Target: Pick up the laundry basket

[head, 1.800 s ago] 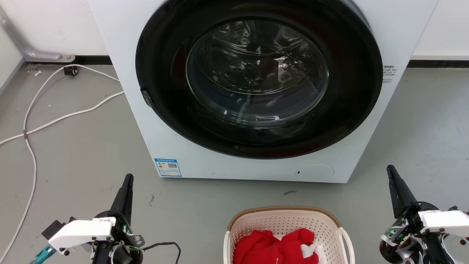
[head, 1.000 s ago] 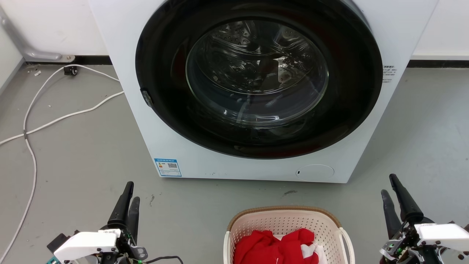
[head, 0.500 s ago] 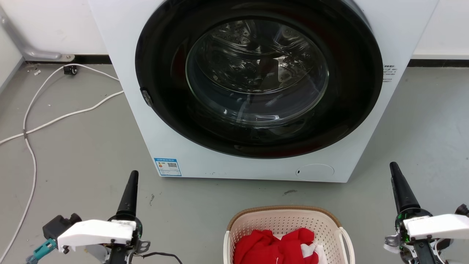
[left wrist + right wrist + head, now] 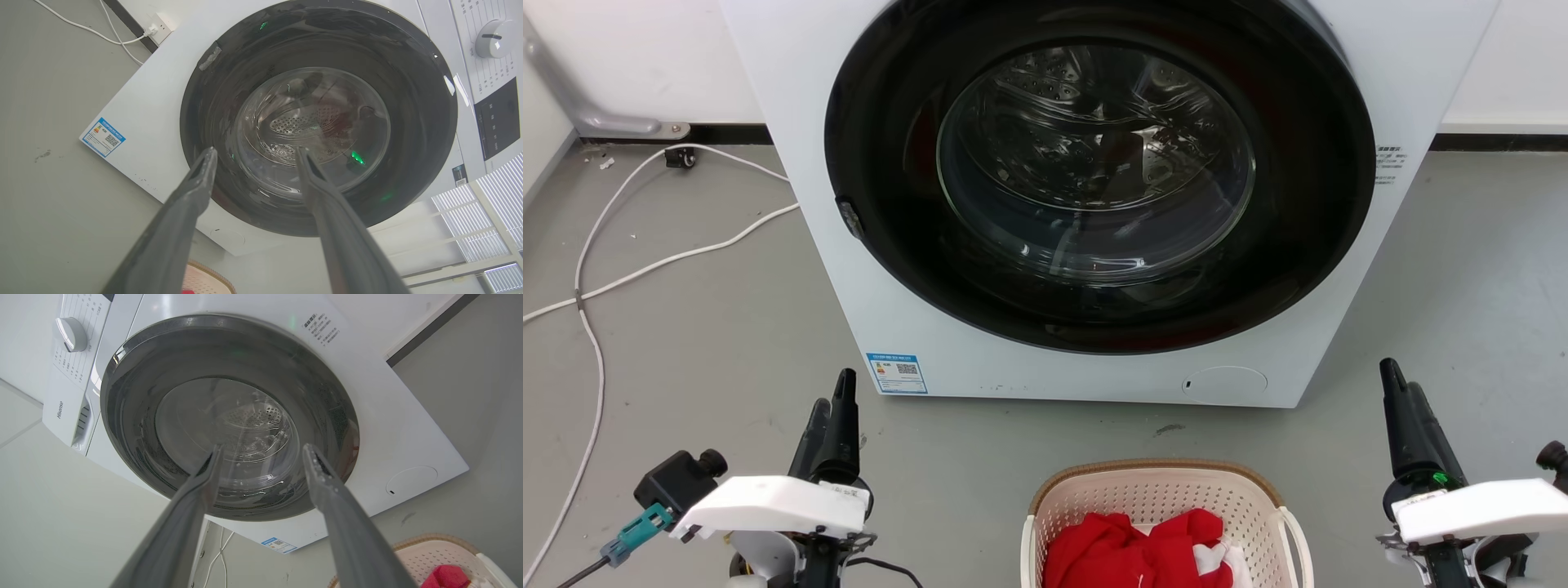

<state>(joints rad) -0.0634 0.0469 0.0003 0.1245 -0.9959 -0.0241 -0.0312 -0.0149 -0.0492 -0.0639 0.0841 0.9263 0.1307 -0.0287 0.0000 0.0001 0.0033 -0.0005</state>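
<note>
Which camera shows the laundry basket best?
The head view: the laundry basket sits bottom centre, with its far rim, right handle and the red clothes inside, though its near part is cut off. The left wrist view catches a sliver of rim at its bottom edge; the right wrist view, a corner at lower right.

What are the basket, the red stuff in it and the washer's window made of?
The laundry basket looks like matte cream plastic: its wall has even rows of holes; the brown rim looks woven, perhaps moulded. The red stuff is soft cloth, lying in folds. The window seems glass, clear and glinting.
</note>
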